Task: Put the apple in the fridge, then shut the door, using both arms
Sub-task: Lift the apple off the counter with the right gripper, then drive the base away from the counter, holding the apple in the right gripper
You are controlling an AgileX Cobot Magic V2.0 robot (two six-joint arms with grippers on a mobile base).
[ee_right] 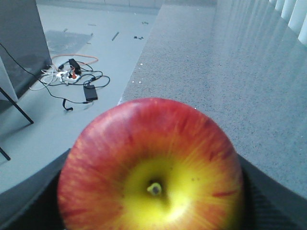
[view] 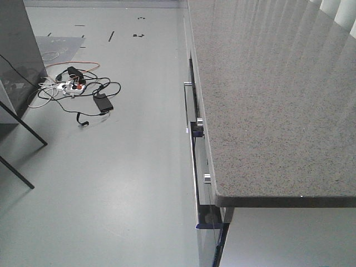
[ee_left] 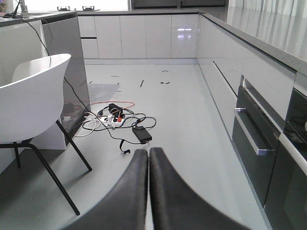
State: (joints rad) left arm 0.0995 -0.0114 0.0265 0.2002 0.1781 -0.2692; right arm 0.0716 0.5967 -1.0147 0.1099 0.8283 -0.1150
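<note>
Right pincer (ee_right: 151, 203) clasps the apple (ee_right: 151, 163), which only that wrist shows me. My left pincer (ee_left: 148, 154) is pressed together; front view shows tabletop (view: 267, 100) and cables (view: 78, 89).

A speckled grey desk (view: 267, 100) is shown. On the grey floor (view: 128, 183) beside it, tangled cables (view: 92, 89), a white power strip (view: 72, 86) and a black adapter (view: 103, 102) are laid.

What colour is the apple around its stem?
The apple is yellow around the stem, streaking to red outward. Right wrist view shows it best.
</note>
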